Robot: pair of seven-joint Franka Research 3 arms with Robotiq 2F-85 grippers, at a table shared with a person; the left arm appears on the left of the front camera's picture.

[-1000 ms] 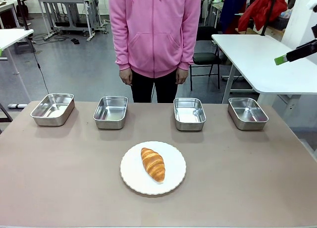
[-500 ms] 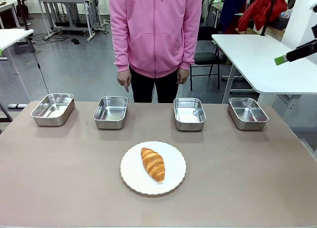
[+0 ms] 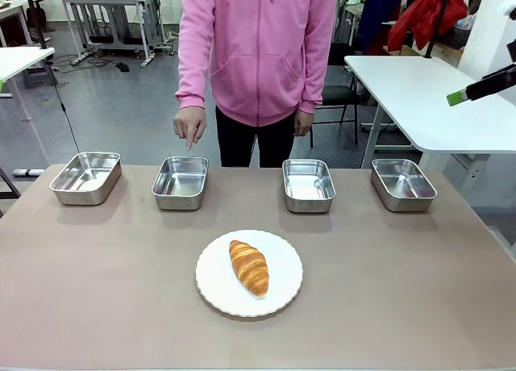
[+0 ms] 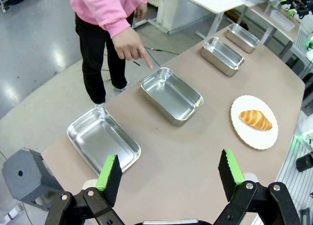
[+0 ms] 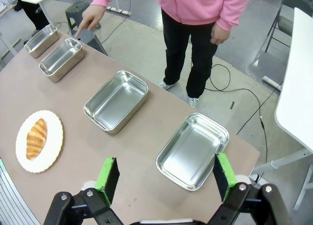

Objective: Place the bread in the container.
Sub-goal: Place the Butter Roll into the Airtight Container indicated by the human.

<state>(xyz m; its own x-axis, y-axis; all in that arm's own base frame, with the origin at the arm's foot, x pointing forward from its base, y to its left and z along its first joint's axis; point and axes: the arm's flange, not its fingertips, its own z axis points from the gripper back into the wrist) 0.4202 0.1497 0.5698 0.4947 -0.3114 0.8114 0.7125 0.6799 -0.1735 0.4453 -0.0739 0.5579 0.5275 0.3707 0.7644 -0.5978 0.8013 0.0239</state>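
Looking across the surface (image 3: 97,290) from the front, you are seeing the bread (image 3: 249,268) lying on a round white plate (image 3: 216,286) on your side, about in the middle. Its long way is running from far to near and leaning a little. One thin tip is pointing toward the trays and a bit to your left. The other tip is pointing toward you and a bit to your right. Four shiny trays are sitting in a row along the far side, well apart from the plate. The container (image 3: 180,182) is sitting second from your left. A person in a pink top is standing behind the row. One hand (image 3: 190,130) is hanging above the container with a finger pointing down at it.

The left wrist view is giving you more: the pointing fingertip (image 4: 149,66) is hovering near the container's far corner, apart from it. Your left pincer (image 4: 169,172) is gaping wide and holding nothing, high over the left end of the surface.

The right wrist view is showing the person's other hand (image 5: 218,33) hanging loose by the hip. Your right pincer (image 5: 165,177) is spread wide and gripping nothing, with the tray at your far right (image 5: 193,150) lying between its two fingers in the picture.
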